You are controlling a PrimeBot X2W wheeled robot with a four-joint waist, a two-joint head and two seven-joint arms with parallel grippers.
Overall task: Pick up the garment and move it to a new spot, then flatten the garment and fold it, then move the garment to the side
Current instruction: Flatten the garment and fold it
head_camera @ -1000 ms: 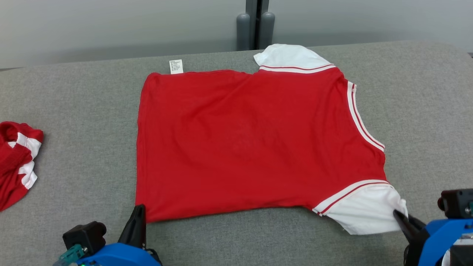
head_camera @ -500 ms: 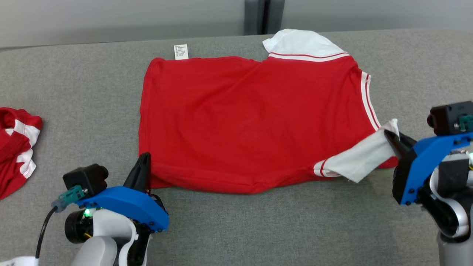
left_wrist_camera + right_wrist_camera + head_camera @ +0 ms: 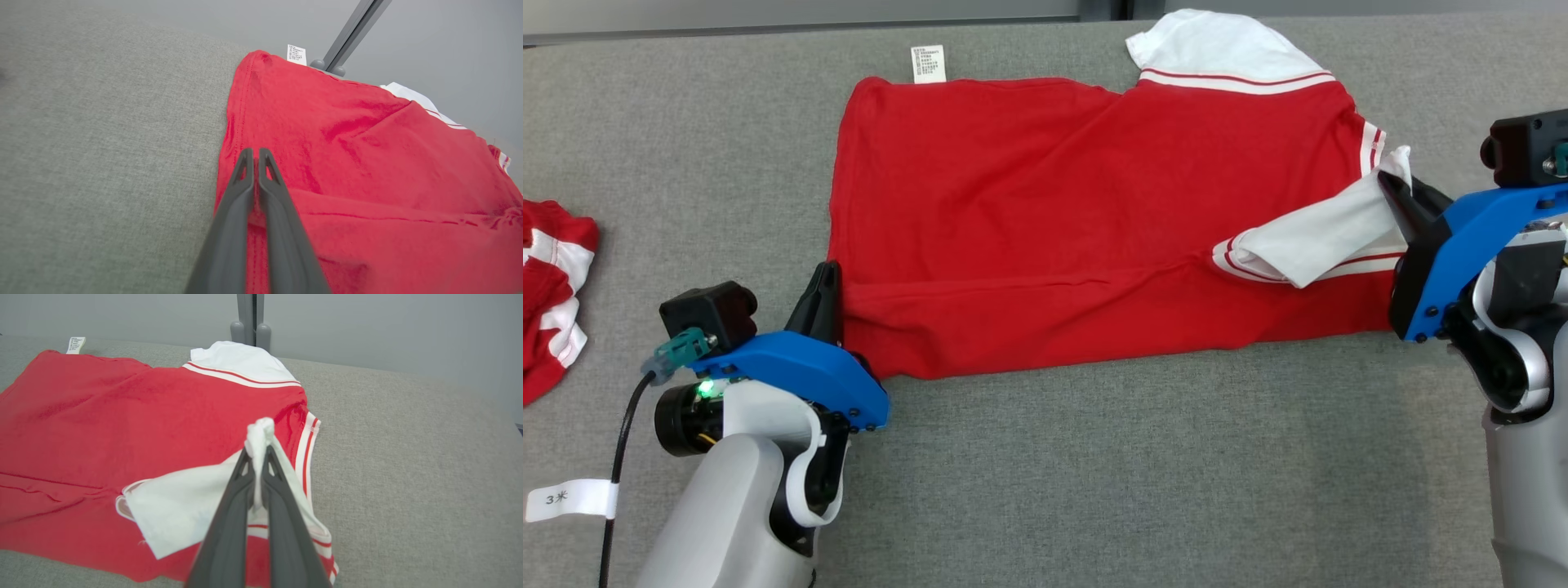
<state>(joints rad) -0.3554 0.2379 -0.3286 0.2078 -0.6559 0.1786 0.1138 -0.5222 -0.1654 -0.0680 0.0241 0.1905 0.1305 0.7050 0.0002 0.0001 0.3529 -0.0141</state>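
One red fabric T-shirt with white, red-striped sleeves spread on grey cloth-covered table, near edge folded over body. Left end effector: fingers clamped on near-left hem corner. Right end effector: fingers pinching white near sleeve, draped across red body. White care label at far hem corner. Crumpled red-and-white garment at table's left, well apart.

Bare strip of grey worktop along the near side, red garment covering the middle, open worktop to its left, crumpled red-and-white cloth at the left edge, grey post at the far edge.
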